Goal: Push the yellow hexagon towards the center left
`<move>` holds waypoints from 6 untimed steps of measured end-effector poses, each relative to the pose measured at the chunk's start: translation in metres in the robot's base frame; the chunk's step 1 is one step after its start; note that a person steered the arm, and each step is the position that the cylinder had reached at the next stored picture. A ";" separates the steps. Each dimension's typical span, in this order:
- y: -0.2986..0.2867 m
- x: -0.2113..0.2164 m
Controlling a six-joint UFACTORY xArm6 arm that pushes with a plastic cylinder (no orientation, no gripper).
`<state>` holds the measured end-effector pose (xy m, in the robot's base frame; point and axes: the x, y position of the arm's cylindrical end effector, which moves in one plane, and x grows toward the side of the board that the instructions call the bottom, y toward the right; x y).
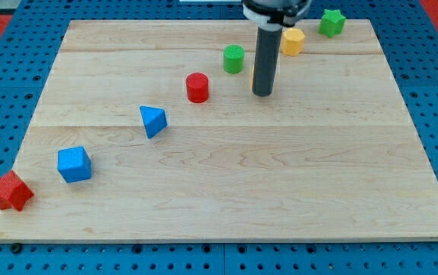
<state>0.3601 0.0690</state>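
Currently approaching: tip resting below-left of yellow hexagon, not touching, no jaws to report; needing repositioning beyond hexagon's right before pushing left.

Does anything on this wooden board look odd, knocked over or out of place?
One thing: the red star at the view's bottom left sits on the very corner of the board, seemingly jutting past its edge. The other blocks lie well on it in a loose diagonal, none visibly damaged. My tip rests below-left of the yellow hexagon.
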 end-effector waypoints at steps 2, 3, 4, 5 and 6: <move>0.022 -0.052; 0.052 -0.052; 0.091 -0.067; 0.084 -0.098; 0.020 -0.103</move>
<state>0.2567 0.0893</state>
